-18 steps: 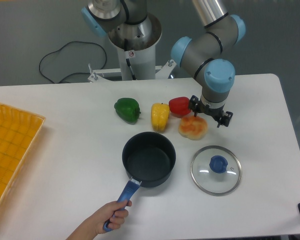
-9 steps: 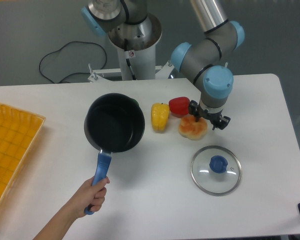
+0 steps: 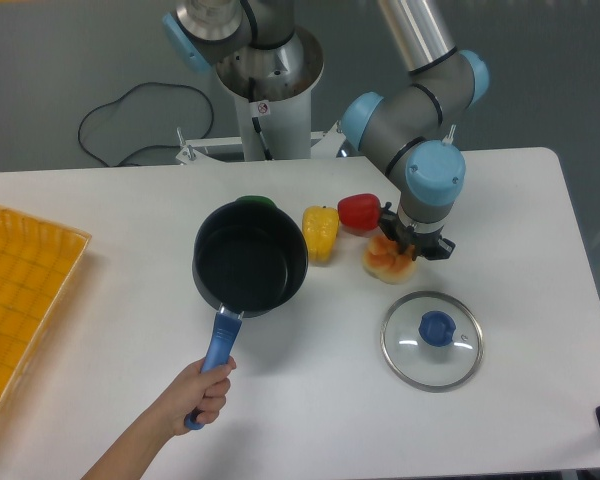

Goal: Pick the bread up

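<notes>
Beside the red pepper [image 3: 359, 211], the jaws have closed on the bread [image 3: 388, 260], now squeezed narrower.

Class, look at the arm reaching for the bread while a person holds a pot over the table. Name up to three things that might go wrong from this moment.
1. The end effector sits on the bread near its right edge, so the bun may slip or squash.
2. The red pepper lies close beside the bread; the arm might nudge it.
3. A hand holds the pot over the table near the yellow pepper; it could cross the arm's path.
</notes>
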You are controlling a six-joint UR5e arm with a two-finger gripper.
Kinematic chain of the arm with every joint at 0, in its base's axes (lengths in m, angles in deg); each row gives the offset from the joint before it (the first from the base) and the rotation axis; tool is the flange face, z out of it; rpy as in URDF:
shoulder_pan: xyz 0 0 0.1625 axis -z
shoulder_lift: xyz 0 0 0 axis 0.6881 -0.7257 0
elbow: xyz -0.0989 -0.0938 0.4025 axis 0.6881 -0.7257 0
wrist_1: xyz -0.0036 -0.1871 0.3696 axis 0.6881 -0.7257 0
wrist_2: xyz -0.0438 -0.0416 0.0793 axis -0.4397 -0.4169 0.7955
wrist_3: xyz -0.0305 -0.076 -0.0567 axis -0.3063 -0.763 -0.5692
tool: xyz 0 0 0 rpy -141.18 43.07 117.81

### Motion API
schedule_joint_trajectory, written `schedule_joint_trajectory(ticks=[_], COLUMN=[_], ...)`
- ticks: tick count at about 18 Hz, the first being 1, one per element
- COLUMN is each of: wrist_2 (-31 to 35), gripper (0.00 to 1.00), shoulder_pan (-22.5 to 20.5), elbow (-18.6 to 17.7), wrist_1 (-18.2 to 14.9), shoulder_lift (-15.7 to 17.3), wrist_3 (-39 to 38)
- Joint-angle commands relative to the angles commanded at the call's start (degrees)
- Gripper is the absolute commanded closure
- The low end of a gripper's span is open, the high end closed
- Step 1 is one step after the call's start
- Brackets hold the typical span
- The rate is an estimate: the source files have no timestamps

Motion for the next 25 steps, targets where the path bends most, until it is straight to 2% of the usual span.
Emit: schedule_joint_trajectory(ticks=[5, 9, 11, 14, 18, 20, 25], wrist_2=[-0.1, -1.1, -3.9, -9.0, -9.9, -9.5, -7.6], gripper=[1.0, 1.0, 1.0, 1.0, 1.0, 1.0, 1.0], shoulder_pan=[-0.1, 0.6, 0.9, 1.0, 1.1, 1.3, 2.5], elbow=[2.7, 5.8, 6.5, 6.5, 6.7, 8.4, 16.3], wrist_1=[-4.8, -10.3, -11.4, -13.0, -13.7, -14.8, -23.5], shoulder_lift=[1.3, 3.6, 4.1, 7.0, 8.2, 8.1, 7.4], wrist_3=[0.4, -0.1, -0.3, -0.4, -0.4, -0.2, 0.2])
